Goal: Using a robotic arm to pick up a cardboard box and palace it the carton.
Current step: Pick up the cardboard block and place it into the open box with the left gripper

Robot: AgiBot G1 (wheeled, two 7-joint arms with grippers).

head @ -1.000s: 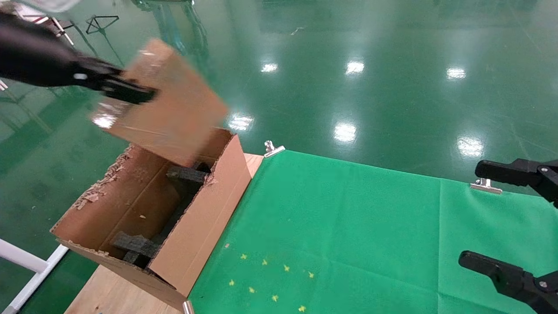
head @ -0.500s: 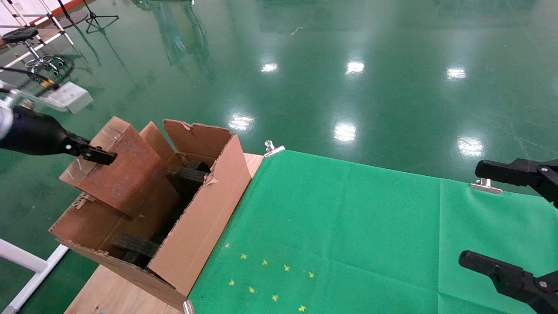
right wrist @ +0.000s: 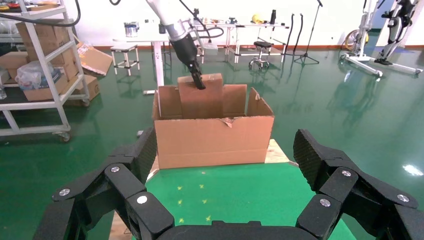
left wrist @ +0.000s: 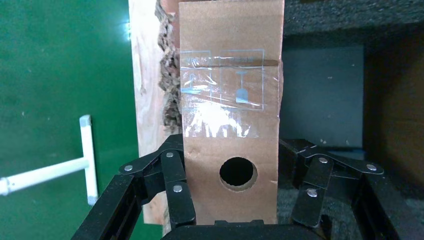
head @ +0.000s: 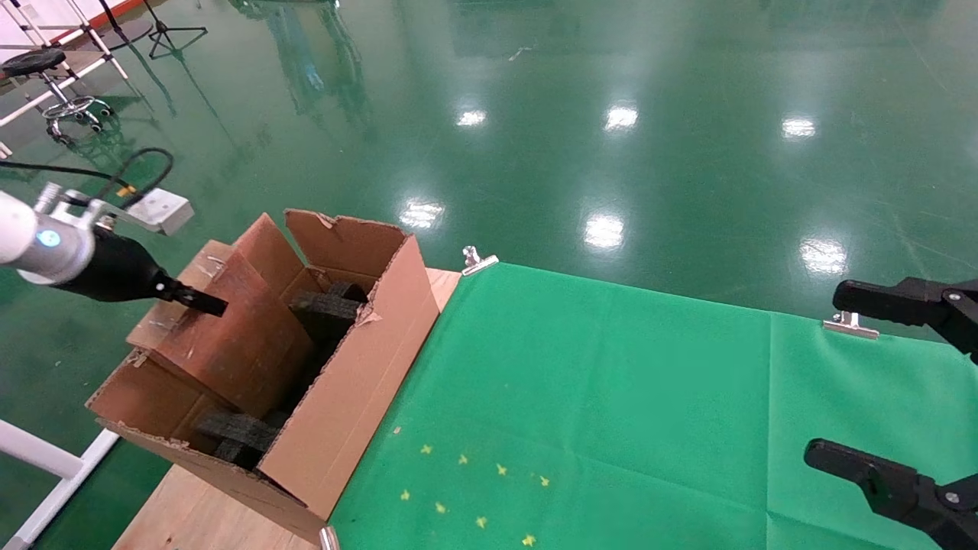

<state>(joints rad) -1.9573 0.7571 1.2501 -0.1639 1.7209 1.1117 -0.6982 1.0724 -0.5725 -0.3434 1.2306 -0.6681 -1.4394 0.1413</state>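
Note:
My left robotic arm (head: pixel 38 238) is white with a blue-lit ring. Its gripper (head: pixel 191 299) is shut on the small cardboard box (head: pixel 229 336). The box stands tilted inside the left part of the large carton (head: pixel 359 382), with its top above the rim. In the left wrist view the box (left wrist: pixel 230 100) sits between the fingers (left wrist: pixel 175 190), showing clear tape and a round hole. The right wrist view shows the box (right wrist: pixel 202 97) sticking up out of the carton (right wrist: pixel 212 140). My right gripper (head: pixel 848 382) is open and empty at the right.
Black foam pieces (head: pixel 325 305) lie inside the carton. The carton stands on the wooden table edge (head: pixel 191 512) beside the green cloth (head: pixel 611 397), which bears yellow marks (head: pixel 474 489) and metal clips (head: pixel 477 261). A white rail (head: pixel 46 458) runs below left.
My left gripper has swung the cardboard box from above the carton down into it, and the arm has come lower and nearer. The right arm has not moved.

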